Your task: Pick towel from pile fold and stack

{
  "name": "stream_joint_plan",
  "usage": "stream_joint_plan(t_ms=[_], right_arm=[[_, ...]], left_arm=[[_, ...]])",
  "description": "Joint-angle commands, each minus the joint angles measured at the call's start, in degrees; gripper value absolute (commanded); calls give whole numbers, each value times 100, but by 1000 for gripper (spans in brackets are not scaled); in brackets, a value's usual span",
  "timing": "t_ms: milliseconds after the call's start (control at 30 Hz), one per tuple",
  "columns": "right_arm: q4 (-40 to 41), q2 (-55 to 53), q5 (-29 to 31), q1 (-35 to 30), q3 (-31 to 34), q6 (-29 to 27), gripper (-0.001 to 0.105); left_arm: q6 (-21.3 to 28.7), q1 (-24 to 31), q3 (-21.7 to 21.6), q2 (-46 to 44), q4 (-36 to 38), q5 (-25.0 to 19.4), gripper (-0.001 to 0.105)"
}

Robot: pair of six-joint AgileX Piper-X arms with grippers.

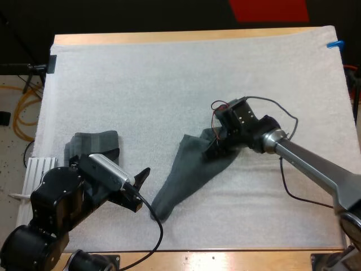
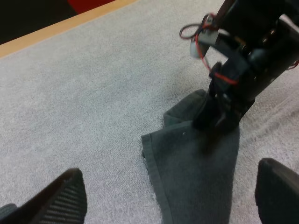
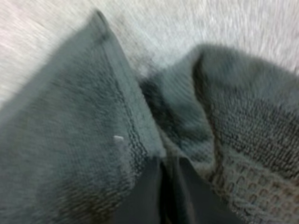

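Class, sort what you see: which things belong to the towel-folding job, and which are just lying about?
Part of the job: stretched towel, pinched at one end by the right end effector; second towel beside the left arm; open left end effector.

Just lying about: white mat; wooden table; white ribbed block beside the table's left edge; yellow cables on the floor.

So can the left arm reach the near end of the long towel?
Probably yes. The left fingers stand open high above the table and would have to come down to the near end of the long towel. The right fingers pinch its far end, out of the way.
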Motion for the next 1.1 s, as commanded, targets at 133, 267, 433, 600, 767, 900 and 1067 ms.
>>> stream_joint_plan(t_ms=[133,267,433,600,767,900,1067], right_arm=[[-73,-765,75,-16,-33,-184,0],[-14,-1382,61,-16,-33,-248,0],[21,-1596,99,-16,-33,-400,0],[422,-1275,55,-16,-33,-398,9],[471,-762,46,-16,-33,-398,60],[341,-313,81,-16,-33,-418,74],[379,176,81,-16,-33,-551,61]], left_arm=[[-53,-18,-34,11,29,8,72],[-53,-18,-34,11,29,8,72],[-53,-18,-34,11,29,8,72],[-53,-18,-34,11,29,8,72],[-53,-18,-34,11,29,8,72],[-53,-18,-34,11,29,8,72],[-53,-18,-34,11,29,8,72]])
